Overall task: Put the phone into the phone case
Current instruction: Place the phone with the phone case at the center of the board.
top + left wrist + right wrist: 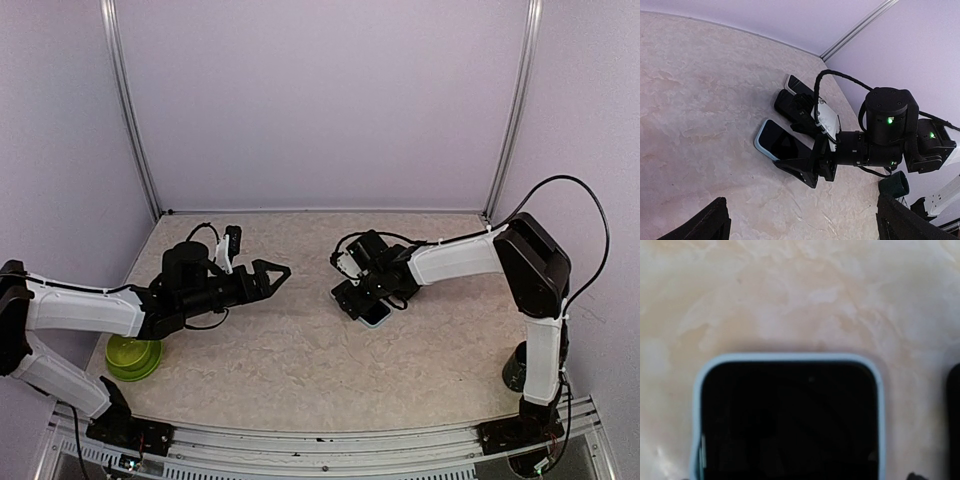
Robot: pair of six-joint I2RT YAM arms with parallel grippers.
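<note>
- Phone point(790, 425) sits inside light-blue phone case point(880, 405), flat on the table point(300, 370), right of centre.
- Right gripper point(368, 300) is spread wide and straddles the cased phone; the one finger in view is clear of the rim.
- Left gripper point(258, 256) is wide open, holding nothing, left of centre.

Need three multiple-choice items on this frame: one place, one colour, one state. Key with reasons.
1. The bowl sits: A) far right corner B) near-left, under the left arm C) dead centre
2. The case rim around the phone is: A) red B) yellow C) light blue
3. The left gripper is: A) open, empty B) shut on the phone C) shut on the bowl
Key: B, it shows beneath that arm; C, pale blue edge frames the dark screen; A, fingers wide apart, nothing between.
</note>
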